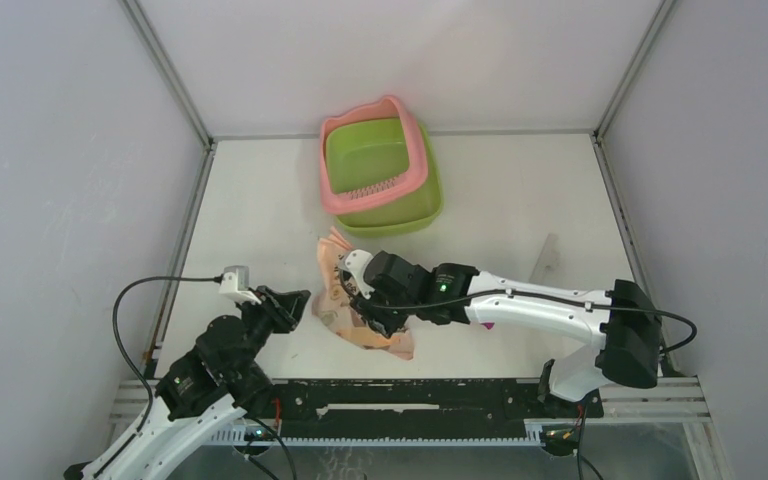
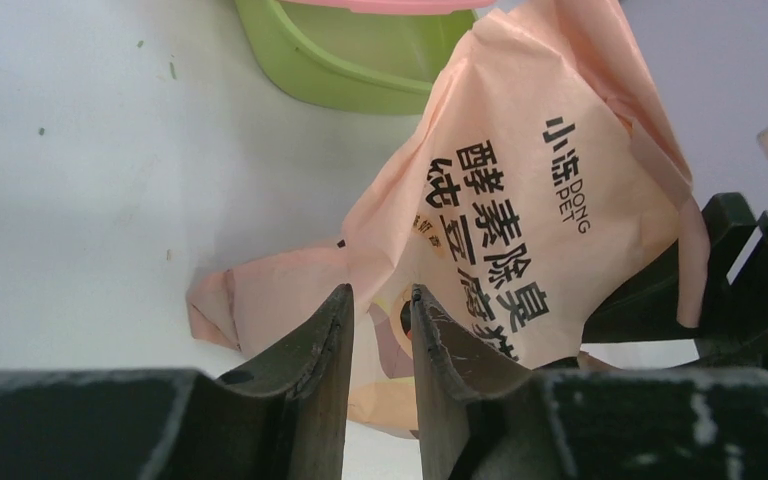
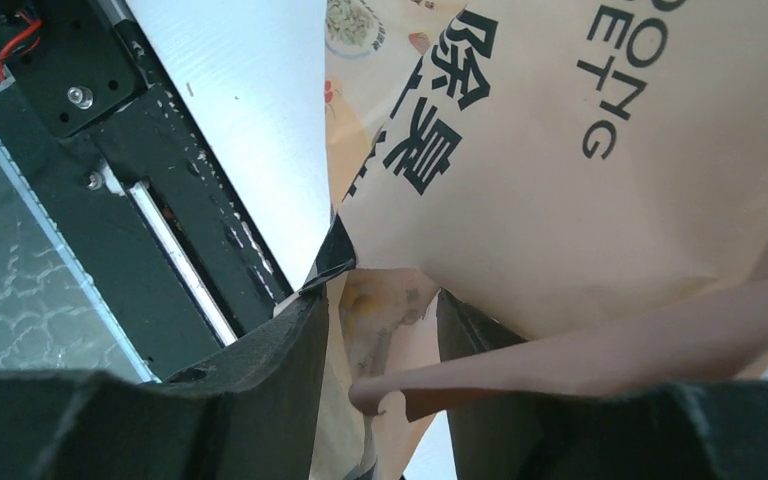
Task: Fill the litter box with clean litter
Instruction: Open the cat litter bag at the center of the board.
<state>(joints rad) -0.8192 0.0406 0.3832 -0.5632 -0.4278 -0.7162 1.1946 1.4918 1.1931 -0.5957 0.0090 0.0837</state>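
The litter box stands at the back middle, with a pink rim, a lime-green basin and a pink grid at its near end; no granules show in it. Its green wall shows in the left wrist view. The peach-pink printed bag stands crumpled between the arms. My right gripper is part open around a fold of the bag, with its fingers on either side of it. My left gripper is narrowly open at the bag's left edge, with nothing between its fingertips. A few tiny specks lie on the table.
A magenta scoop peeks out under the right arm. A clear strip lies at the right. The black base rail runs along the near edge. White walls enclose the table on three sides.
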